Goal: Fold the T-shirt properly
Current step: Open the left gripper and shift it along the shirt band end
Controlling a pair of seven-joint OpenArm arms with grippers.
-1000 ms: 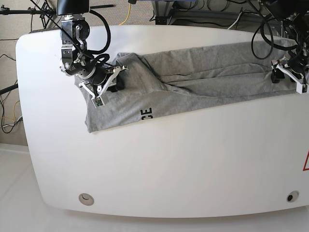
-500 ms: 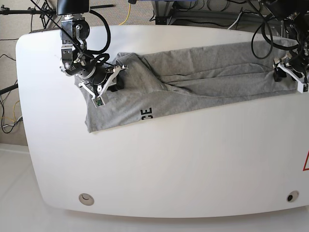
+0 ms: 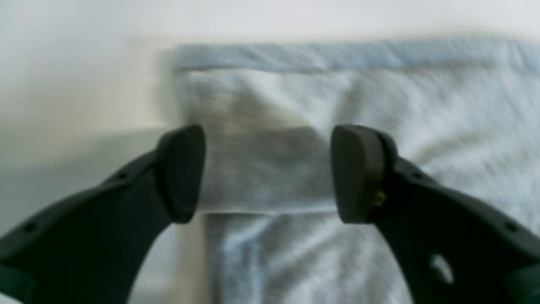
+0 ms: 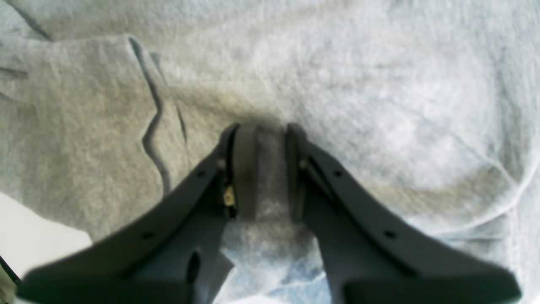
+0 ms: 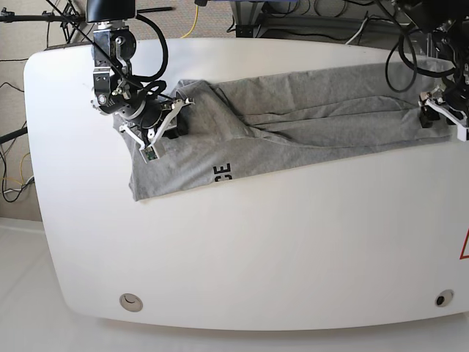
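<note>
The T-shirt [image 5: 293, 121] is laid out in a long band across the far half of the white counter [image 5: 256, 242], running from near the counter's left side to its right edge in the base view. It is folded lengthwise, with creases along the middle. Black lettering [image 5: 222, 173] is seen on the near edge of the wider end.

The right claw [image 5: 165, 125] is hovering above the wider end of the shirt. In the right wrist view the grey fabric lies beneath its nearly closed jaws, which hold nothing.

The left claw [image 5: 442, 110] is placed over the far right end of the band. In the left wrist view its jaws are spread wide, one on each side of a folded hem strip of the T-shirt [image 3: 379, 97]. The pads [image 3: 356, 173] are not pressed on the fabric; the claw is released, nothing gripped. Bare counter [image 3: 76, 84] is visible beside the cloth edge.
</note>
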